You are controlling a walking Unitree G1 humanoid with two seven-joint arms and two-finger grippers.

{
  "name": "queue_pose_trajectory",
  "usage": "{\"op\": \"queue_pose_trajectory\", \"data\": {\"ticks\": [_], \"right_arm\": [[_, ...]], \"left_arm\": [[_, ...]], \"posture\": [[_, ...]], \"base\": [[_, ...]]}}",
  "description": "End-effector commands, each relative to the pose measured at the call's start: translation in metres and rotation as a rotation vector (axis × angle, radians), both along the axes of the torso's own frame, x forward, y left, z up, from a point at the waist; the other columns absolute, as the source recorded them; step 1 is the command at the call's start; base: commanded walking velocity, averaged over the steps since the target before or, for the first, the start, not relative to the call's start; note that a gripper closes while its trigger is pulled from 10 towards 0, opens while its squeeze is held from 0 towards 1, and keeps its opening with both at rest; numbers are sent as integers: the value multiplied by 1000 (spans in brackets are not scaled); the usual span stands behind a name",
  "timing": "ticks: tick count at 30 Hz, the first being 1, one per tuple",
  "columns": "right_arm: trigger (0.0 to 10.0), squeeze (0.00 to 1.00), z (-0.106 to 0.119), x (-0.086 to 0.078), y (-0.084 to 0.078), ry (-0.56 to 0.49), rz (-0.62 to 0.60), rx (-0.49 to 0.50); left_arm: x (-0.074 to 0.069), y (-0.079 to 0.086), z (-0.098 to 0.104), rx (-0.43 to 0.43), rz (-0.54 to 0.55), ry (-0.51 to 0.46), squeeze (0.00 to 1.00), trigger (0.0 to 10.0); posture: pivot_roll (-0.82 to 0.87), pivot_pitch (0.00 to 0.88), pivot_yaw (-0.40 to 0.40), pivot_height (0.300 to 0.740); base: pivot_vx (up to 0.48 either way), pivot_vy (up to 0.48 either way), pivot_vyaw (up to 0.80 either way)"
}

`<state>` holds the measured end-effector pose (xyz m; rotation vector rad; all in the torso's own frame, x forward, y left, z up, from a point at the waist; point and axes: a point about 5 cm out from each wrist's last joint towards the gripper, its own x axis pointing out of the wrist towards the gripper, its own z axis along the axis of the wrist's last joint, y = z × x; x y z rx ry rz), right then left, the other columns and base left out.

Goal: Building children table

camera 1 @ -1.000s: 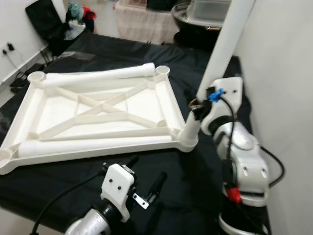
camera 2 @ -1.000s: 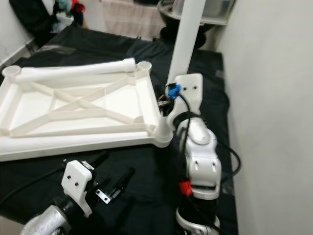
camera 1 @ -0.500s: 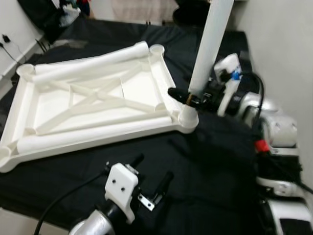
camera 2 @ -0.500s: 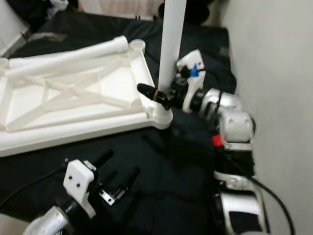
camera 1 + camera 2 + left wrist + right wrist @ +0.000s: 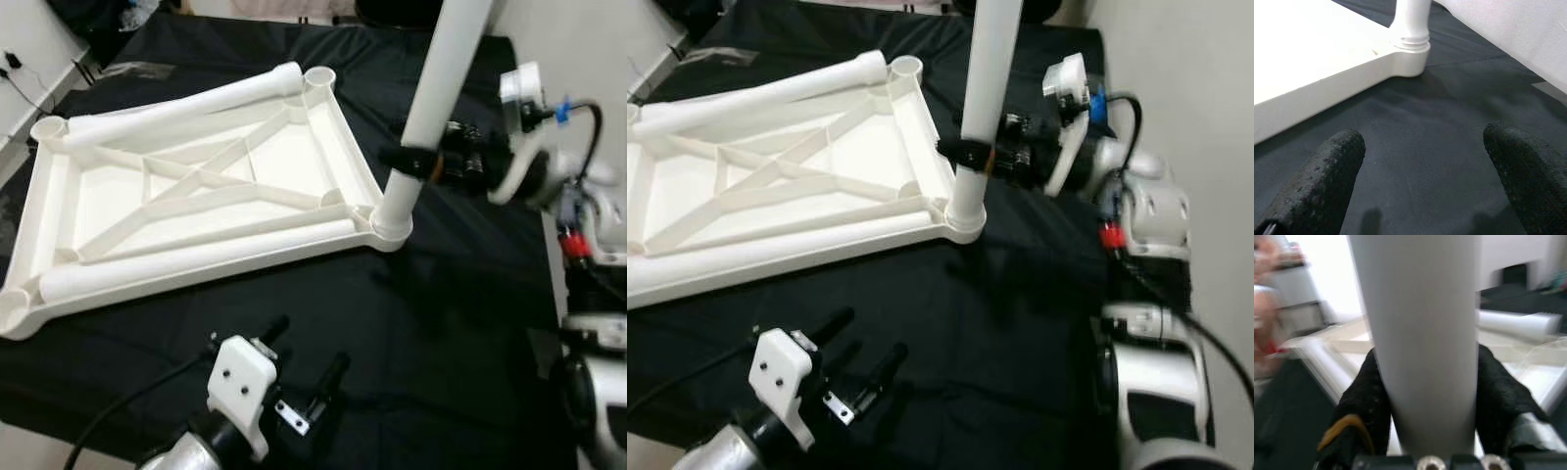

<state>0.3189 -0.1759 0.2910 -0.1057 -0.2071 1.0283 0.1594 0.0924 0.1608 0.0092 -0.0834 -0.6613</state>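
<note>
Leg-fitting step: right end effector (image 5: pixel 416 162) clenched round the upright leg (image 5: pixel 431 103), seated in the near right corner socket (image 5: pixel 390 223) of the inverted tabletop (image 5: pixel 186 211) on black cloth (image 5: pixel 441 323); left end effector (image 5: pixel 1420 161) released, hovering nearby; next, probably pressing the leg home.

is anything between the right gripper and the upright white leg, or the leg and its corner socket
Nothing visible. The right gripper is clamped directly on the upright white plastic leg, whose foot already sits in the corner socket of the upturned white tabletop.
</note>
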Motion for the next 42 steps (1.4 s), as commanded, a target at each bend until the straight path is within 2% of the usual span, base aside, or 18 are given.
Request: {"op": "queue_pose_trajectory", "data": {"ticks": [1, 2, 4, 5, 8, 10, 16, 18, 19, 20, 21, 24, 29, 30, 31, 32, 39, 42], "right_arm": [[0, 0, -22, -2, 16, 86, -208, -22], [0, 0, -22, -2, 16, 86, -208, -22], [0, 0, -55, -11, 12, 143, -795, 39], [0, 0, -76, -28, 21, 211, -927, 97], [0, 0, -86, -39, 28, 258, -972, 139], [10000, 0, -100, -43, 60, 375, -848, 185], [10000, 0, -77, -5, 53, 307, -672, 119], [10000, 0, -35, 8, 50, 180, -390, 253], [10000, 0, -35, 8, 50, 180, -390, 253], [10000, 1000, -19, 6, 48, 138, -218, 278], [10000, 1000, -9, 3, 47, 112, -107, 284], [10000, 1000, 1, 15, 22, 32, -26, 125], [10000, 1000, 11, 25, 7, 14, 34, 79], [10000, 549, 16, 31, 2, 6, 42, 56], [10000, 549, 16, 31, 2, 6, 42, 56], [0, 0, 25, 44, 0, -13, -28, 80], [0, 0, 19, 25, 4, -47, -111, 94], [0, 0, -2, 12, 15, 3, -284, 7]], "left_arm": [[1, 0, -6, -1, 3, 16, 0, 10000], [1, 0, -6, -1, 3, 16, 0, 10000], [7, 2, -10, 6, 9, 11, 0, 10000], [11, 2, -12, 8, 11, 7, 0, 10000], [14, 1, -13, 9, 12, 5, 0, 10000], [20, 1, -16, 12, 16, 1, 0, 10000], [23, 1, -15, 11, 22, -5, 0, 10000], [21, 1, -12, 7, 22, -11, 0, 10000], [21, 1, -12, 7, 22, -11, 0, 10000], [19, 1, -11, 5, 20, -13, 0, 10000], [17, 1, -10, 4, 19, -14, 0, 10000], [12, 2, -7, 2, 11, -9, 0, 10000], [7, 2, -5, 2, 4, -6, 0, 10000], [5, 2, -4, 1, 2, -6, 0, 10000], [5, 2, -4, 1, 2, -6, 0, 10000], [3, 2, -3, -1, 0, -3, 0, 10000], [7, 0, -5, -2, 13, -9, 0, 10000], [12, 1, -7, -1, 12, -16, 0, 10000]], "posture": [[67, 226, -60, 740], [67, 226, -60, 740], [50, 195, -66, 740], [48, 170, -67, 740], [49, 165, -66, 740], [50, 129, -58, 740], [61, 143, -59, 740], [75, 168, -57, 740], [75, 168, -57, 740], [82, 193, -48, 740], [82, 193, -48, 740], [108, 235, -36, 740], [106, 261, -23, 740], [107, 261, -24, 740], [107, 261, -24, 740], [107, 261, -30, 740], [86, 239, -51, 740], [40, 205, -51, 740]], "base": [[0, 0, 0], [0, 0, 0], [0, 0, 0], [0, 0, 0], [0, 0, 0], [0, 0, 0], [0, 0, 0], [0, 0, 0], [0, 0, 0], [0, 0, 0], [0, 0, 0], [0, 0, 0], [0, 0, 0], [0, 0, 0], [0, 0, 0], [0, 0, 0], [0, 0, 0], [0, 0, 0]]}}
